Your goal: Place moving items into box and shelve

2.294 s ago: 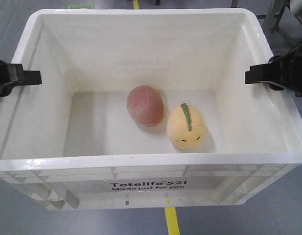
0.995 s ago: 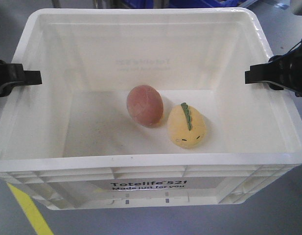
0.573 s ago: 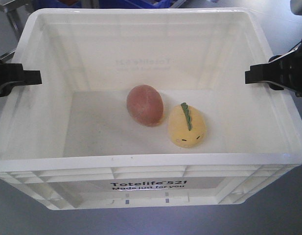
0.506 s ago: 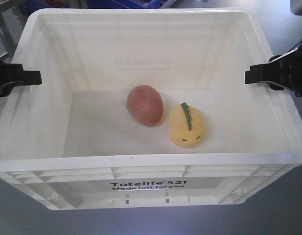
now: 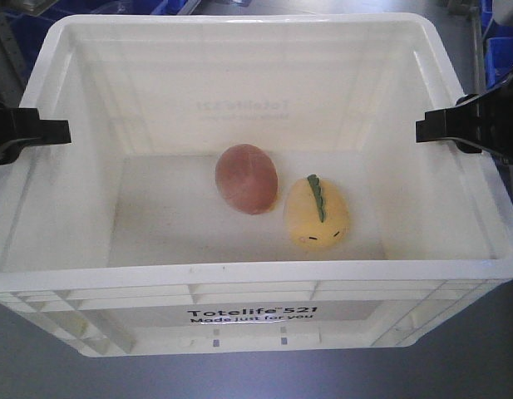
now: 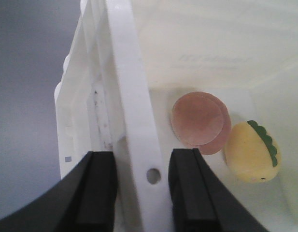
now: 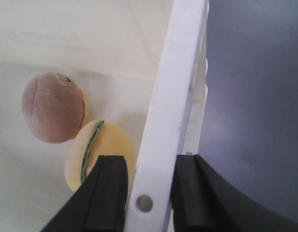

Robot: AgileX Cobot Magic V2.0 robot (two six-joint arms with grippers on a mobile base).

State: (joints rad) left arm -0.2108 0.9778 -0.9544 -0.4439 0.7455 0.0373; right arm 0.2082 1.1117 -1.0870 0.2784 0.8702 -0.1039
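The white box (image 5: 256,287), printed "Totelife 521", fills the front view, with grey floor showing under its front wall. Inside on its floor lie the two moving items, touching: a reddish-brown plush egg (image 5: 246,178) and a yellow one with a green ridge (image 5: 317,214). My left gripper (image 5: 40,131) is shut on the box's left rim (image 6: 134,111), one finger outside the wall and one inside. My right gripper (image 5: 443,126) is shut on the right rim (image 7: 175,96) the same way. In the wrist views the left gripper (image 6: 141,193) and the right gripper (image 7: 149,193) both straddle the rim by a small hole.
Blue bins (image 5: 23,10) show past the box's far left corner, and more blue bins (image 5: 501,41) past the far right. Grey floor (image 5: 480,366) lies below the box's front corners.
The surroundings behind the box have shifted: the yellow floor line is gone and blue bins now show at both far corners. Box, toys and both grippers keep their places in the view.
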